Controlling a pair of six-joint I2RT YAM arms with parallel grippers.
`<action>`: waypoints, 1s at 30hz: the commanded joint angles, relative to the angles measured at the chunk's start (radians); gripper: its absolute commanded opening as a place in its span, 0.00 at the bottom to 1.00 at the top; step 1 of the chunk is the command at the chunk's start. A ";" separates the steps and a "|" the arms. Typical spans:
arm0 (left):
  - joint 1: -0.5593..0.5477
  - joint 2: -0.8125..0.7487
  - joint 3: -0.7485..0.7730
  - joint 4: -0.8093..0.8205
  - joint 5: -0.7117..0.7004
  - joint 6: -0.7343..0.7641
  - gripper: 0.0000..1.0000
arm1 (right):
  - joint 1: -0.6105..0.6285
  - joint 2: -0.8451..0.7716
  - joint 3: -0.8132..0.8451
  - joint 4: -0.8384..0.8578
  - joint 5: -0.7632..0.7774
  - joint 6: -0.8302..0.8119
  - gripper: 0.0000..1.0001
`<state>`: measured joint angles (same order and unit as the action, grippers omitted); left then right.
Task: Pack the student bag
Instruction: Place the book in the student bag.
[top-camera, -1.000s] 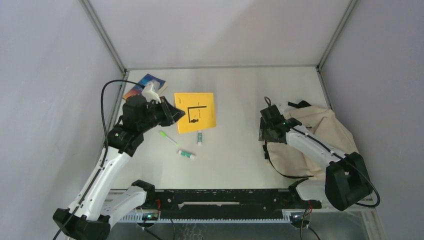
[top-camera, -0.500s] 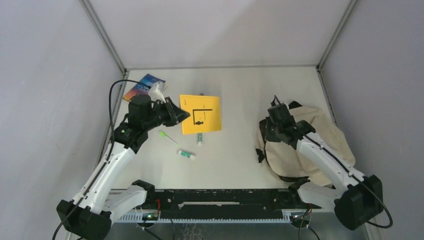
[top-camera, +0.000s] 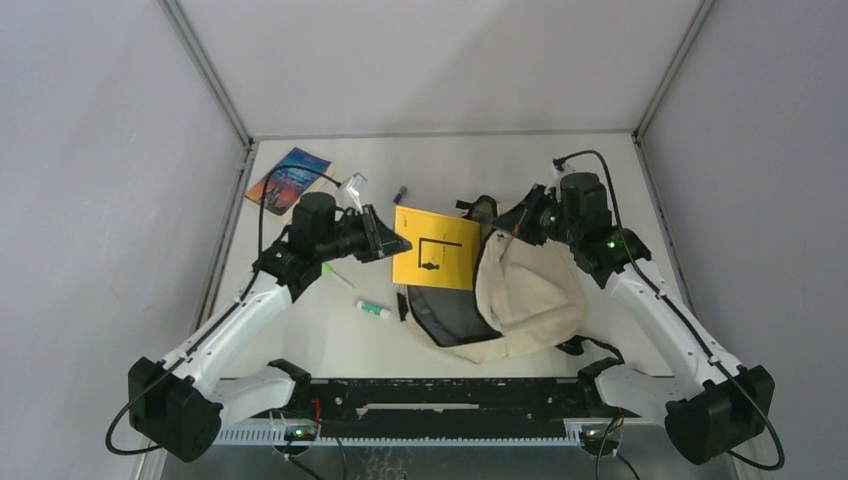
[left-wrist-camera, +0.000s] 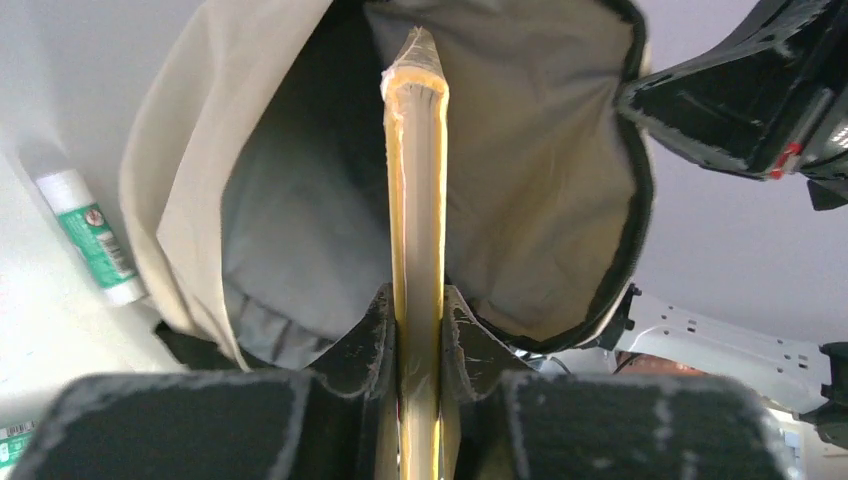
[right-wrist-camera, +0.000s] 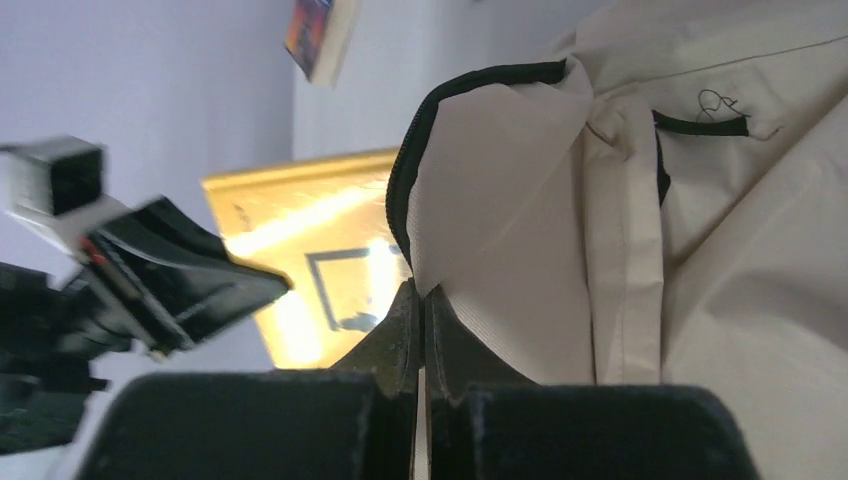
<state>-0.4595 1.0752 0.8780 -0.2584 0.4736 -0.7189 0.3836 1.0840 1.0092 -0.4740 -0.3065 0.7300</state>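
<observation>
Yellow book (top-camera: 435, 250) at the mouth of the student bag (top-camera: 530, 290)

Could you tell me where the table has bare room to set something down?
Bare: the far strip of the table beyond the yellow book, and the near strip between the green tube and the rail. Crowded: the middle, around the bag.

The student bag (top-camera: 530, 295) at centre right is cream canvas with black zip trim and a greyer lining. The book (top-camera: 435, 250) in mid-frame is bright yellow with a black line drawing and a small black figure. At upper left a booklet (top-camera: 288, 178) is deep blue with orange and red, a white tube (top-camera: 375, 311) with green label and a light green pen (top-camera: 342, 279) lie on the off-white bench (top-camera: 480, 170), and the left arm (top-camera: 225, 335) and right arm (top-camera: 665, 320) are white with black joints.
</observation>
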 joint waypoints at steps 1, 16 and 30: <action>-0.011 0.002 -0.020 0.155 -0.027 -0.082 0.00 | -0.027 -0.028 0.039 0.211 0.009 0.205 0.00; -0.174 0.338 0.081 0.386 -0.054 -0.225 0.00 | -0.081 -0.145 -0.056 0.111 0.076 0.235 0.00; -0.290 0.707 0.202 0.787 0.057 -0.446 0.00 | -0.092 -0.106 -0.134 0.190 0.001 0.199 0.00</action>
<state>-0.7067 1.7405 0.9535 0.3046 0.4541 -1.0779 0.2966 0.9874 0.8772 -0.3664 -0.2832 0.9398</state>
